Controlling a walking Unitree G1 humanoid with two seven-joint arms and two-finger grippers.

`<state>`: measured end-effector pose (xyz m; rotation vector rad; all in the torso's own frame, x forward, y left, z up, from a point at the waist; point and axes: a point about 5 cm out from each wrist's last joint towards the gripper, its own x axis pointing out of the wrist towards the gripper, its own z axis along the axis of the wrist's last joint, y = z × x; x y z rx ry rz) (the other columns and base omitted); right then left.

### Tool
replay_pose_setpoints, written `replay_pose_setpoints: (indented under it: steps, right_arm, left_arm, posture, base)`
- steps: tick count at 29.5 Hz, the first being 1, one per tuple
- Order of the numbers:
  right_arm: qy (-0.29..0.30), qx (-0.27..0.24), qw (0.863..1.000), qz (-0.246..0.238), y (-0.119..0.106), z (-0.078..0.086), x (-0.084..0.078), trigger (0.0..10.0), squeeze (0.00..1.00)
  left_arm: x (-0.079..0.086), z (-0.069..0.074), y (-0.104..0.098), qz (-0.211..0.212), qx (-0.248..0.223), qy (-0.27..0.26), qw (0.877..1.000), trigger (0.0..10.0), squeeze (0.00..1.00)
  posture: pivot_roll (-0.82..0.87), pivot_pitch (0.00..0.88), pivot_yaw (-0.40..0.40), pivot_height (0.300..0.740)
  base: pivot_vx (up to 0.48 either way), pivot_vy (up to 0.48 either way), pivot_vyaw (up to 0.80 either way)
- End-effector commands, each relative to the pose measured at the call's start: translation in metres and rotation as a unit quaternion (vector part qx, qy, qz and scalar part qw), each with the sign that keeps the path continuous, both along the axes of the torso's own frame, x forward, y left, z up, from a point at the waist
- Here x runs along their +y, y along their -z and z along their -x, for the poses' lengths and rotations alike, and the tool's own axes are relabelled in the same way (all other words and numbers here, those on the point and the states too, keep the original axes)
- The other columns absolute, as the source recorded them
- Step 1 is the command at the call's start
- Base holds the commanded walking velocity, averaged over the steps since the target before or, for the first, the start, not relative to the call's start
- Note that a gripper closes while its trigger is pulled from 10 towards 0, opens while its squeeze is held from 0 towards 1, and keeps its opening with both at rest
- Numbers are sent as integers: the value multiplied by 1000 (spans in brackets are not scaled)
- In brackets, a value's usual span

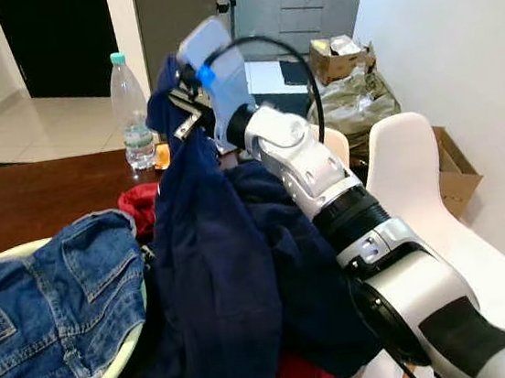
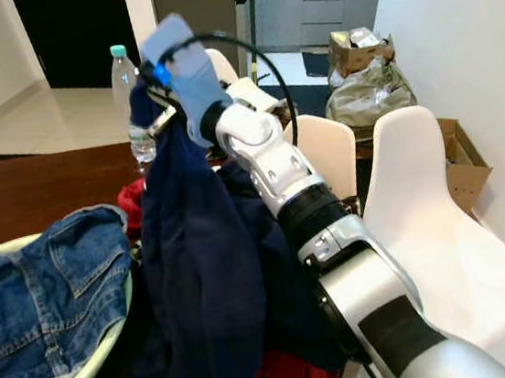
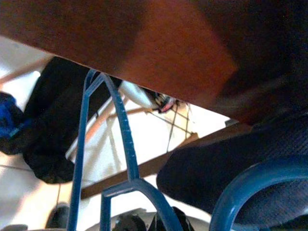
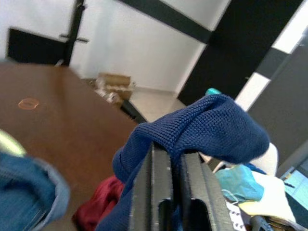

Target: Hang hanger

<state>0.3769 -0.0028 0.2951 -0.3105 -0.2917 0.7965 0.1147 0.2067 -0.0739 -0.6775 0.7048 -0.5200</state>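
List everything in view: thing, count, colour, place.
Knit garment: one, navy, lifted above the table.
Jeans: one, blue, in the basket, left.
Basket: one, pale green, table's near edge.
Red cloth: one, behind the garment.
Water bottle: one, clear, teal cap, far table edge.
Table: one, dark brown.
Chairs: two, white, right.
Cardboard boxes: two, brown, right.
Hanger: one, blue, left wrist view.
Right gripper: pinching the garment.
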Motion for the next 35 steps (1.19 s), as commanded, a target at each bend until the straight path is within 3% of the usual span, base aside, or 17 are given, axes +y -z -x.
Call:
replay_pose_setpoints:
  steps: [1, 2, 9, 22, 23, 25, 26, 28, 29, 31, 33, 35]
  right_arm:
    - [7, 21, 1000, 19, 13, -3, -2, 10000, 541]
    - [9, 34, 999, 24, 22, -3, -2, 10000, 1000]
    - [33, 58, 997, 39, 40, -5, -4, 10000, 1000]
    - [55, 72, 995, 33, 45, -7, -19, 10000, 1000]
    - [48, 80, 996, 8, 42, -7, -27, 10000, 275]
    - [48, 80, 996, 8, 42, -7, -27, 10000, 275]
    - [39, 92, 995, -24, 39, -6, -35, 10000, 0]
    - [39, 92, 995, -24, 39, -6, -35, 10000, 0]
    - [30, 99, 993, -55, 36, -6, -48, 10000, 0]
    - [30, 99, 993, -55, 36, -6, -48, 10000, 0]
    - [29, 102, 991, -84, 34, -6, -66, 10000, 0]
    - [29, 102, 991, -84, 34, -6, -66, 10000, 0]
  left_arm:
    - [-16, 18, 9, 26, 41, 10, 999, 10000, 0]
    - [-15, 22, 10, 24, 45, 11, 999, 10000, 0]
    - [-15, 28, 12, 23, 54, 14, 998, 10000, 0]
    - [-18, 25, 12, 21, 54, 22, 998, 10000, 0]
    - [-17, 23, 13, 12, 56, 13, 998, 10000, 0]
    - [-17, 23, 13, 12, 56, 13, 998, 10000, 0]
    - [-16, 19, 13, -1, 57, 2, 998, 10000, 0]
    - [-16, 19, 13, -1, 57, 2, 998, 10000, 0]
    - [-15, 14, 13, -14, 58, -2, 998, 10000, 0]
    - [-15, 14, 13, -14, 58, -2, 998, 10000, 0]
    - [-18, 1, 11, -19, 55, 9, 998, 10000, 0]
    - [-18, 1, 11, -19, 55, 9, 998, 10000, 0]
  posture:
    - [199, 0, -111, 740]
    - [199, 0, -109, 740]
    - [197, 0, -107, 740]
    - [187, 0, -96, 740]
    - [187, 0, -91, 740]
    - [187, 0, -91, 740]
    - [188, 0, -87, 740]
    - [188, 0, -87, 740]
    - [189, 0, -77, 740]
    - [189, 0, -77, 740]
    - [182, 0, -47, 740]
    - [182, 0, -47, 740]
  base:
    - [0, 0, 0]
    - [0, 0, 0]
    - [0, 0, 0]
    - [0, 0, 0]
    - [0, 0, 0]
    - [0, 0, 0]
    - [0, 0, 0]
    - [0, 0, 0]
    - [-341, 0, 0]
    - [-341, 0, 0]
    - [-422, 0, 0]
    - [-442, 0, 0]
